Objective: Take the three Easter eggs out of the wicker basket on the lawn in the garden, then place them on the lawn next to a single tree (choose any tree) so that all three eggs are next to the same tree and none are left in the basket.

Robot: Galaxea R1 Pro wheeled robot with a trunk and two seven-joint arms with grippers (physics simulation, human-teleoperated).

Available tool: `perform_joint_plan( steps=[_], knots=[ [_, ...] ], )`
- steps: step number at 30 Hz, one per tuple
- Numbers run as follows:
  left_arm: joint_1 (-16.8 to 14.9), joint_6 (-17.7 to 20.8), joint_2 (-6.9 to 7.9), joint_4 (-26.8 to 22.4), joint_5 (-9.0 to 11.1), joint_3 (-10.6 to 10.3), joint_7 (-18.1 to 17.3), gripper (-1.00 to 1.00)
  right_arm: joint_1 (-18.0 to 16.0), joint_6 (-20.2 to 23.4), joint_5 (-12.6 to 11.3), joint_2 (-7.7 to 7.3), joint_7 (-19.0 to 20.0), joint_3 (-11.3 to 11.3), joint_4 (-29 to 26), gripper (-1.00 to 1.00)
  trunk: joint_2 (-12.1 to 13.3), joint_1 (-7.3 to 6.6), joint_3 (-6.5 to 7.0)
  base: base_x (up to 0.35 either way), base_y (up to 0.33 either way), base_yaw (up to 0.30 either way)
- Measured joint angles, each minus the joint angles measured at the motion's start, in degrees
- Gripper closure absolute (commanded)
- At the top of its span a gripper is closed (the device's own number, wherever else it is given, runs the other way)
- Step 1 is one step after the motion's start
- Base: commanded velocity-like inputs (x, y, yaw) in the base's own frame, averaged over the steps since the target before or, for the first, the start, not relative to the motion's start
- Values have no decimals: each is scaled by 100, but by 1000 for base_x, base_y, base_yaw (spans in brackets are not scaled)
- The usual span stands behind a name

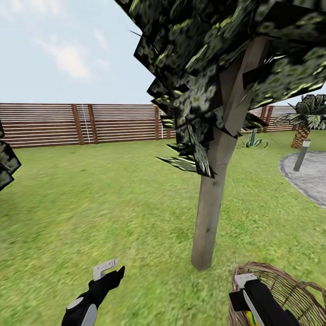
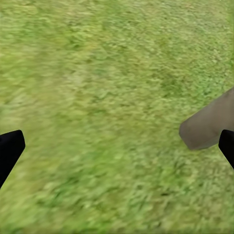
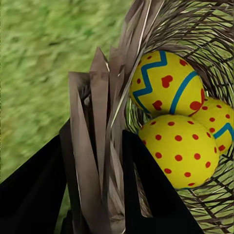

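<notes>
Right now the right tool (image 3: 97, 195) is gripping the wicker basket (image 1: 290, 290) by its rim, fingers clenched either side of the weave, with all three Easter eggs (image 3: 170, 122) lying inside. The basket is held up off the lawn (image 1: 113, 203), with the tree (image 1: 210, 203) ahead. The left tool (image 1: 108, 271) is hovering released above grass.

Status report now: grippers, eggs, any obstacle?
Left gripper open over lawn. Right gripper shut on basket rim. Three eggs still inside. Tree close ahead.
</notes>
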Motion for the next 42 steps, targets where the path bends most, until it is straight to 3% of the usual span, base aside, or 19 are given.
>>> perform_joint_plan(
  steps=[42],
  knots=[
    [0, 0, -9, 0, -7, -1, 0, -100, 0, 7, 21, 23, 3, 9, 1, 100, -1685, 923, -754, 0, 0, 0]
  ],
)
